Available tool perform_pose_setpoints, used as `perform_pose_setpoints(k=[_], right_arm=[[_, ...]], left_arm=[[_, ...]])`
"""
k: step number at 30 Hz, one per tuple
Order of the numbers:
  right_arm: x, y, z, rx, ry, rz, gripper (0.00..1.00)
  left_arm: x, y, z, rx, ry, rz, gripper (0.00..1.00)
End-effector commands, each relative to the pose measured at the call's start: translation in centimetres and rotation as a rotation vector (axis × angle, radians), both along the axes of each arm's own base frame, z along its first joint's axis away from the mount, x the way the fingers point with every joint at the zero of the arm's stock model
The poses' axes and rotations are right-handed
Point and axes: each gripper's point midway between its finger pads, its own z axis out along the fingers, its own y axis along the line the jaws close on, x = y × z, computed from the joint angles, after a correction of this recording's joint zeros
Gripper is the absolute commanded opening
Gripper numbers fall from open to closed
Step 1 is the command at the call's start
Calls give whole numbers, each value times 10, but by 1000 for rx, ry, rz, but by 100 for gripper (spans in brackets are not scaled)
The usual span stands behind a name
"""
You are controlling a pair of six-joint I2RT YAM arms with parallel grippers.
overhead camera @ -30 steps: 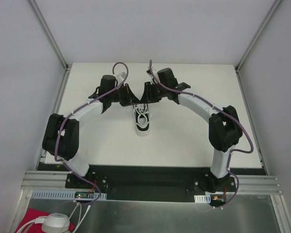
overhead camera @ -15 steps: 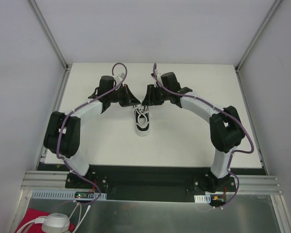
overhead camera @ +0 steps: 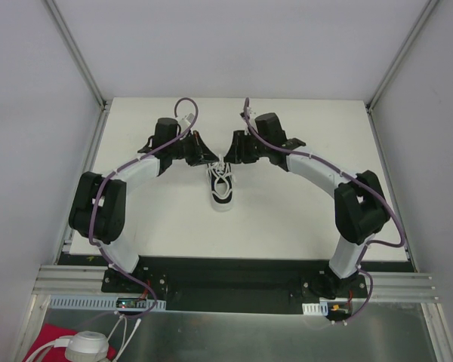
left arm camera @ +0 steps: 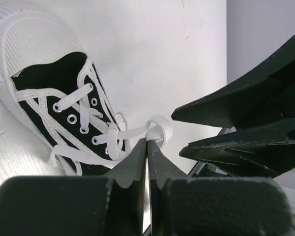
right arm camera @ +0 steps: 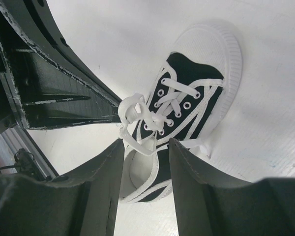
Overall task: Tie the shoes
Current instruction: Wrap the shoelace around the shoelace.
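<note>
**Two robot hands meeting over a small black canvas sneaker with white sole and toe rim (overhead camera: 221,188), at the far centre of the white table (overhead camera: 302,219).**
The sneaker rests on its sole, toe away from the arm bases. Left hand (left arm camera: 146,143): fingers pressed together, pinching a loop of the thin white lace (left arm camera: 160,129) raised off the eyelets. Right hand (right arm camera: 145,143): fingers apart, one on either side of the looped lace, gripping nothing.

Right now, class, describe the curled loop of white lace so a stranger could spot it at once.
On the white table, midway across, lies a small black sneaker with a white ribbed toe. At its ankle end the left gripper pinches a curled white lace loop, the only lacing raised clear of the eyelets.
</note>
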Motion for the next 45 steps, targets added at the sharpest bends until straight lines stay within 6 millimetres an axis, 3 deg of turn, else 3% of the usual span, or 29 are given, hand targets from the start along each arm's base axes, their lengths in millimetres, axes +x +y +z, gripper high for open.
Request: perform_pose_setpoints(k=[1, 23, 45], right_arm=[[14, -6, 33, 45, -81, -55, 45], [30, 16, 21, 27, -28, -25, 45], [33, -3, 13, 9, -37, -85, 45]], left_arm=[[0, -3, 6, -28, -22, -22, 0], [-4, -5, 9, -47, -20, -41, 0], [-3, -5, 6, -45, -12, -39, 0]])
